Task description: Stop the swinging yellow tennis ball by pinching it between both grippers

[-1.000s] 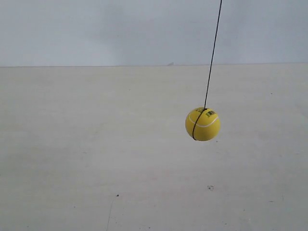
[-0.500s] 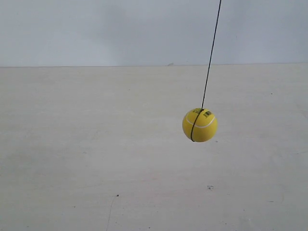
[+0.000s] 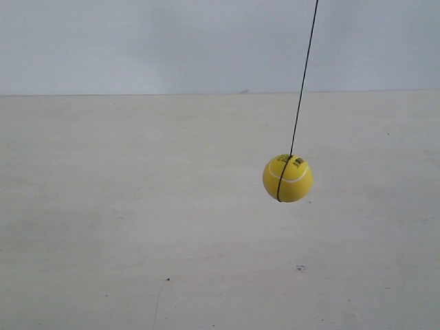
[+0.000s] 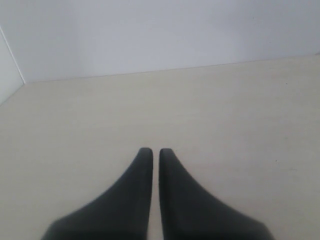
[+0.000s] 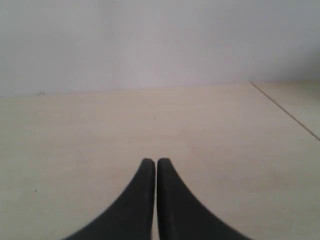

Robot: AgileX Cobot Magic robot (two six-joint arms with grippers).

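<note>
Both left gripper (image 4: pixel 151 150) and right gripper (image 5: pixel 150 160) sit pressed together, the yellow tennis ball (image 3: pixel 287 178) outside their views.

lab-like test setup: pale tabletop (image 3: pixel 137 220), plain white wall (image 3: pixel 137 41)

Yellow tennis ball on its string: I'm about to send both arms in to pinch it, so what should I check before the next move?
1. Small bright yellow fuzzy tennis ball hangs free on its thin black string, touching nothing: ok.
2. Ball in sight of either wrist camera: not ok; both show only the pale table.
3. Arms near the ball in the exterior view: not ok; none visible.
4. Black wedge-jawed left gripper shut, holding nothing: ok.
5. Black wedge-jawed right gripper shut, holding nothing: ok.
6. Ball's swing direction: cannot tell.
</note>
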